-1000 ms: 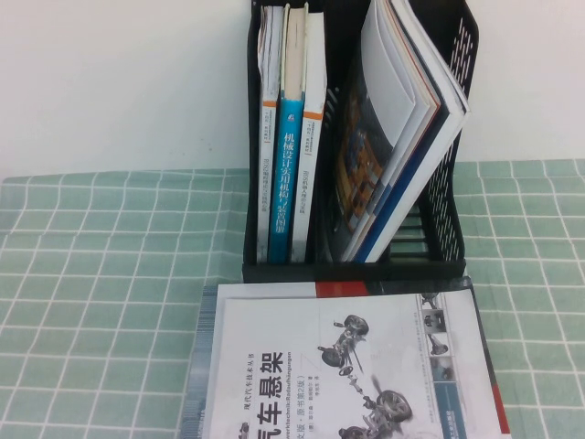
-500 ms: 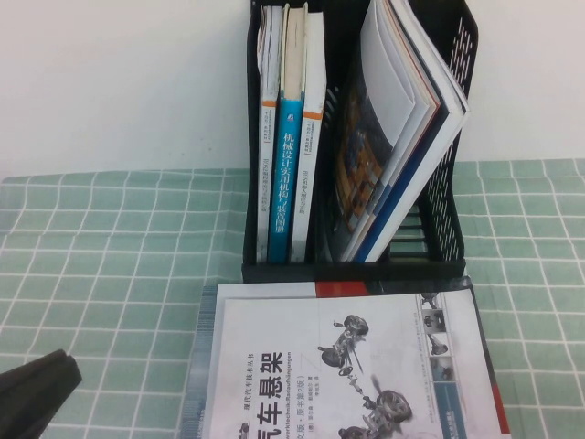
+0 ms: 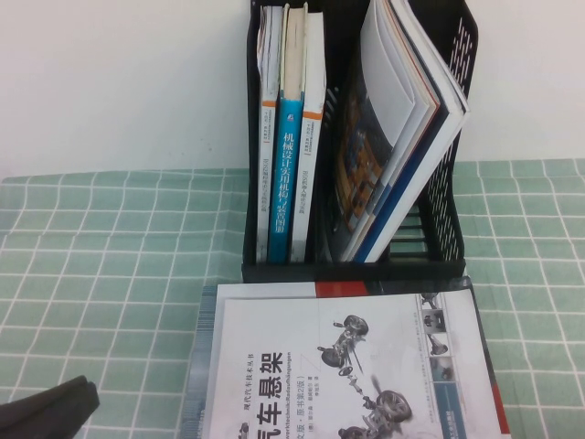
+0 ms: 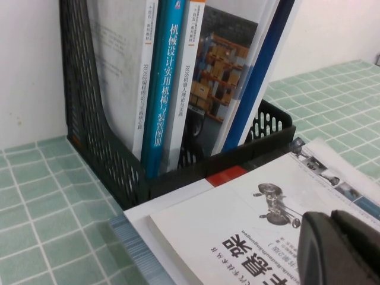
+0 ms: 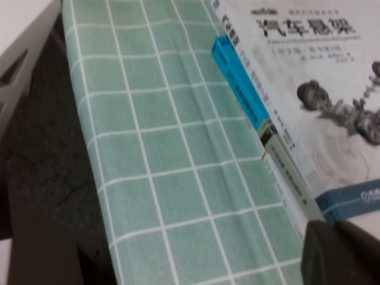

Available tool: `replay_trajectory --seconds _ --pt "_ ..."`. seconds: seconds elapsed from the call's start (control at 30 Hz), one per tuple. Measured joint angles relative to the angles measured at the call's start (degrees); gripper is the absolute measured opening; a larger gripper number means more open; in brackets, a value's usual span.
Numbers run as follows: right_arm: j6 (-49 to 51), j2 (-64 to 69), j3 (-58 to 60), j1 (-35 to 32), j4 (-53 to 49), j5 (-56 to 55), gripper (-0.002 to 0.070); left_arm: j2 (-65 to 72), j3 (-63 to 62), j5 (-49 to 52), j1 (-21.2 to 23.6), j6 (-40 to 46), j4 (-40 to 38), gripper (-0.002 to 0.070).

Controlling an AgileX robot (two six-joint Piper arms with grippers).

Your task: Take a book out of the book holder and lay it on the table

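Note:
A black mesh book holder [image 3: 450, 192] stands at the back of the table. Its left slot holds three upright books, one with a blue spine [image 3: 291, 174]. Its right slot holds leaning magazines [image 3: 402, 110]. A white book with a car-suspension cover [image 3: 347, 366] lies flat on a stack in front of the holder. My left gripper [image 3: 50, 410] is shut and empty, high above the table at the near left, beside that stack. In the left wrist view it [image 4: 341, 249] sits over the white book [image 4: 237, 231]. My right gripper [image 5: 344, 255] is shut by the stack's edge [image 5: 279, 148].
A green checked cloth [image 3: 110, 247] covers the table. A white wall rises behind the holder. The right wrist view shows the table's edge [image 5: 80, 136] and dark floor beyond it. The holder also shows in the left wrist view [image 4: 101, 136].
My left gripper has come into the high view at the near left corner and shifted slightly right. The books and holder have not moved.

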Motion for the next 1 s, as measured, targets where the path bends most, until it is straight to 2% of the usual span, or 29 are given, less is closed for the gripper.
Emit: replay_trajectory --seconds 0.33,0.57,0.83,1.0 --pt "0.0 0.0 0.0 0.0 -0.1 5.3 0.0003 -0.7 0.8 2.2 0.0 0.0 0.0 -0.0003" --pt "0.8 0.0 0.0 0.0 -0.1 5.6 0.0003 -8.9 0.8 2.4 0.2 0.0 0.0 -0.0003" --pt "1.2 0.0 0.0 0.0 -0.3 5.4 0.0003 -14.8 4.7 2.2 6.8 0.0 0.0 -0.0003" --pt "1.2 0.0 0.0 0.0 -0.3 5.4 0.0002 -14.8 10.2 2.2 13.4 0.0 0.0 -0.0003"
